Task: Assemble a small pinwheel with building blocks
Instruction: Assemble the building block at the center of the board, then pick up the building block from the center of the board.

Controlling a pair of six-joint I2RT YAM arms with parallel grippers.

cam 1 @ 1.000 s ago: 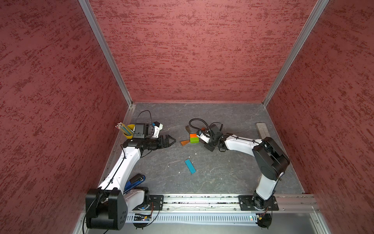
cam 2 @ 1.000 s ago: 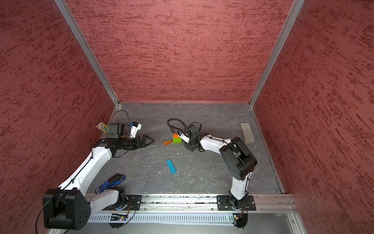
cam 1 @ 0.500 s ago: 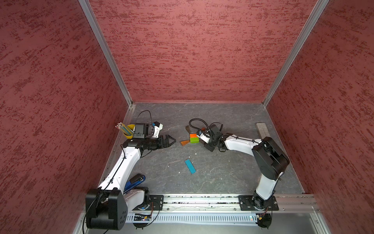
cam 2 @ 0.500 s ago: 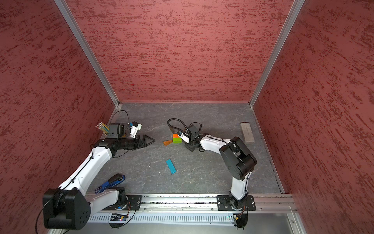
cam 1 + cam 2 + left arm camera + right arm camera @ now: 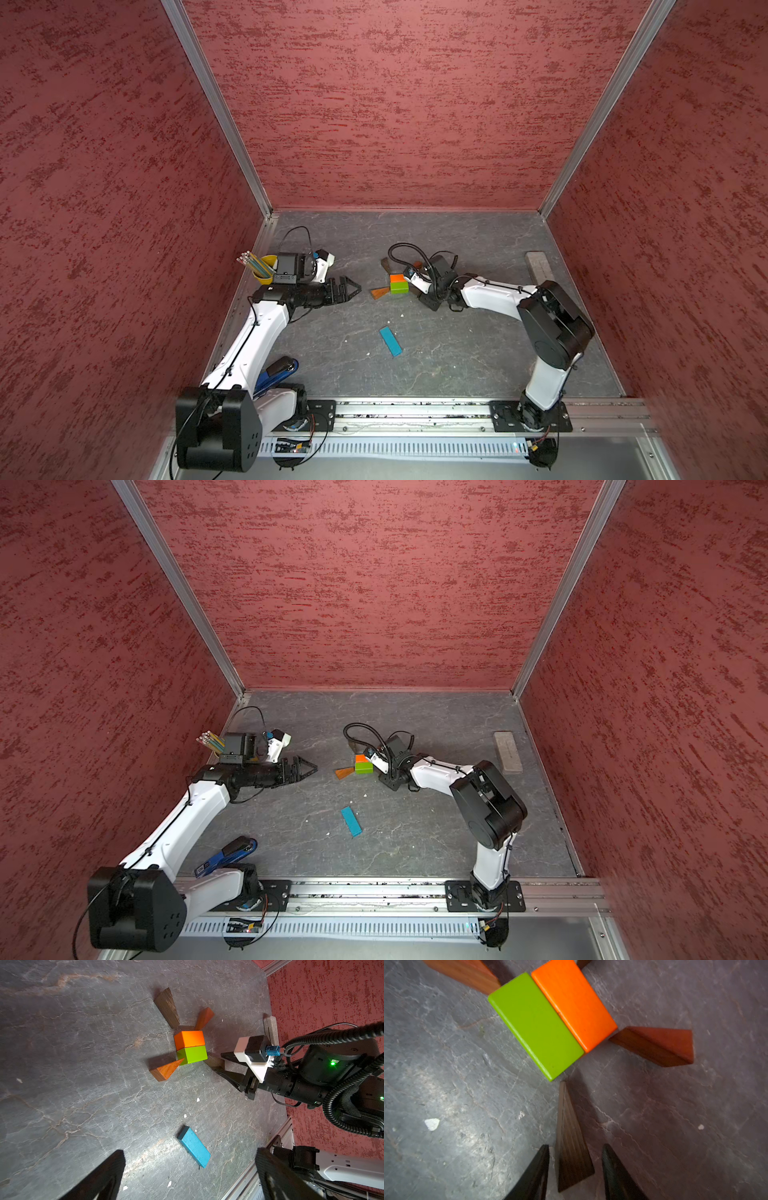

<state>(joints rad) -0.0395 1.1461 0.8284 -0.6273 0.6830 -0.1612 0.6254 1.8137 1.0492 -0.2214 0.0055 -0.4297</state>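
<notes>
Loosened since a second ago, my right pincer [image 5: 575, 1145] now stands released, a gap on either side of the dark wedge [image 5: 569, 1122], whose tip lies just off the green corner of the orange-and-green hub [image 5: 535, 1026]. Farther out, the blue bar [image 5: 390, 341] lies apart from the hub, and my left pincer [image 5: 355, 286] hangs wide open, empty.

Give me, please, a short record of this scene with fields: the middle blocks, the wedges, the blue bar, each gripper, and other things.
middle blocks: orange block and green block, side by side, touching
wedges: two orange-brown wedges and two dark wedges, one near each corner of that pair
blue bar: flat on the table, alone, apart from the other blocks
left gripper: open, empty, away from the blocks
right gripper: open, one jaw on each side of a dark wedge, gaps visible
other: grey slab, pencil cup
</notes>
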